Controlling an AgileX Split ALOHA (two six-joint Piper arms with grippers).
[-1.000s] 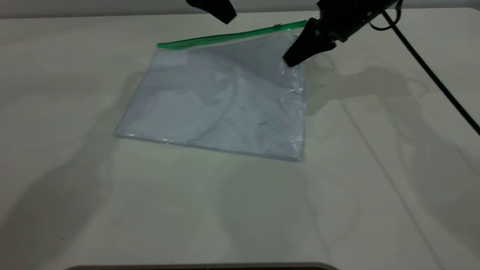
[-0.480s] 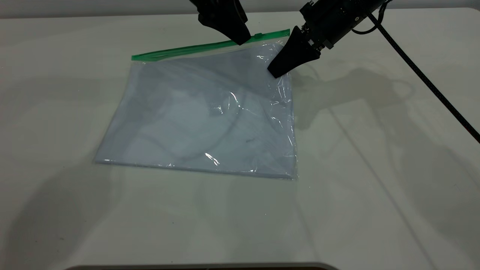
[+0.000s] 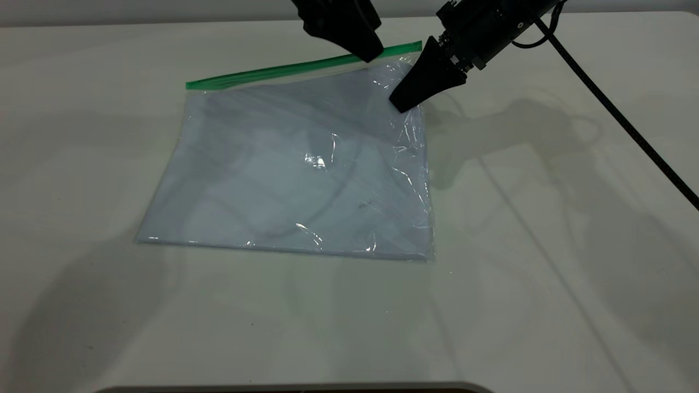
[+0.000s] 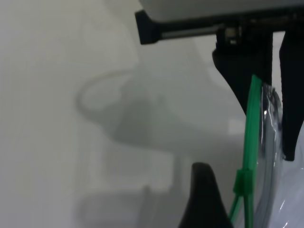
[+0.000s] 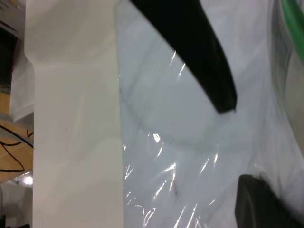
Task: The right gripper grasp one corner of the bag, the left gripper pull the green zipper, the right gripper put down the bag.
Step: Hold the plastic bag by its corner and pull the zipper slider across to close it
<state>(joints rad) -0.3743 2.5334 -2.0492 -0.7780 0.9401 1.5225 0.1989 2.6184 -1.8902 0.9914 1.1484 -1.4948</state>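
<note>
The bag (image 3: pixel 295 169) is held partly up off the table (image 3: pixel 546 273), its green zipper (image 3: pixel 284 70) running along the 12 o'clock edge, the left gripper (image 3: pixel 371 54) and right gripper (image 3: pixel 401 103) sitting at its 1 o'clock corner.

Exterior high, facing arms; wrist views close; all share bag (image 3: pixel 295 174).

A plain off-white matte surface (image 3: pixel 546 300) carries a flat rectangular clear plastic bag (image 3: pixel 289 174), held partly up near its far edge, a narrow green zipper strip (image 3: pixel 273 71) running along the bag's far side.
</note>
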